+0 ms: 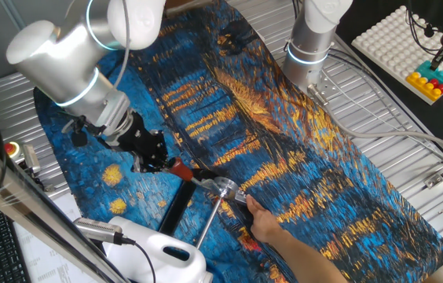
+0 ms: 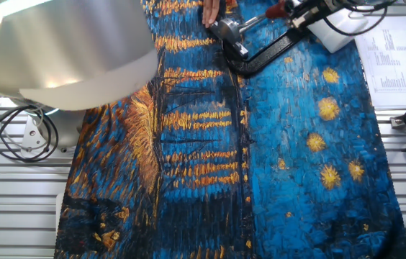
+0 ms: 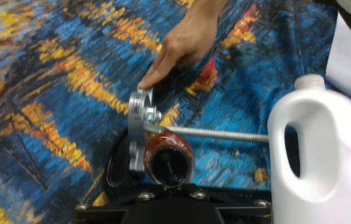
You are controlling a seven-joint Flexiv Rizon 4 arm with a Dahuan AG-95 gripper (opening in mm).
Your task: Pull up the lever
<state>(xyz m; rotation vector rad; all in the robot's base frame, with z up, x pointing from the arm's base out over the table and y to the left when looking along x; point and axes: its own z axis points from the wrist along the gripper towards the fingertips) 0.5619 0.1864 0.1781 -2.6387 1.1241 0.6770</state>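
Note:
The lever is a short silver rod (image 1: 204,180) with a dark-red knob (image 1: 179,169), joined to a silver pivot hub (image 1: 226,188) well in from the edges of the painted cloth. My gripper (image 1: 166,163) sits at the knob from the left and looks shut on it. In the hand view the knob (image 3: 168,158) fills the space just ahead of my black gripper (image 3: 168,182), with the hub (image 3: 139,125) to its left; my fingertips are hidden there. In the other fixed view the knob (image 2: 275,11) and hub (image 2: 228,32) are at the top edge.
A person's hand (image 1: 266,226) presses down beside the hub. A long threaded silver rod (image 1: 209,214) and a flat black bar (image 1: 174,207) run from the hub toward a white plastic jug (image 1: 159,255). A second arm's base (image 1: 310,47) stands at the back.

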